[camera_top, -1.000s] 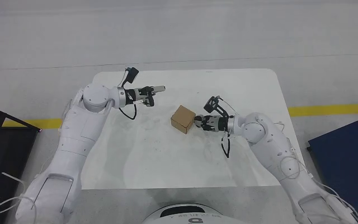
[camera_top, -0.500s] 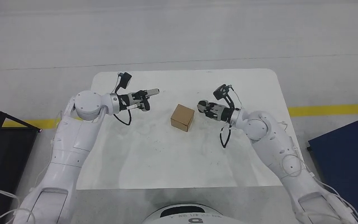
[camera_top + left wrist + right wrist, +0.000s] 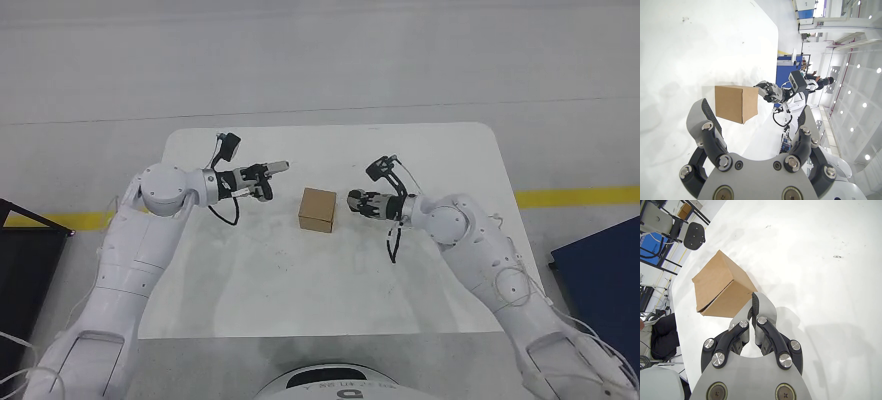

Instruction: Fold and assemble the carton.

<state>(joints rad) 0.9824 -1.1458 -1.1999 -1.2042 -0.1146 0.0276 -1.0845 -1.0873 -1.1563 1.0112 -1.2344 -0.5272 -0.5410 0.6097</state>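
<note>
A small brown carton (image 3: 318, 210) stands closed on the white table (image 3: 300, 290), near its middle. My right gripper (image 3: 352, 200) is shut, with nothing in it, and lies low beside the carton's right side. In the right wrist view its tips (image 3: 754, 297) sit at a lower corner of the carton (image 3: 723, 289), whose side flap seam gapes slightly. My left gripper (image 3: 284, 166) hovers open to the carton's left and a little farther back. In the left wrist view it (image 3: 755, 113) frames the carton (image 3: 734, 102) from a distance, and the right gripper (image 3: 762, 91) shows behind the carton.
Bare tabletop surrounds the carton on all sides. The table's rounded far edge (image 3: 777, 37) is well behind the carton. A black chair (image 3: 693, 236) and a rack stand on the floor beyond the table.
The carton has slid a little to the left and turned square to the table. My right gripper lifted away from it, then came back beside it. The left gripper shifted only slightly.
</note>
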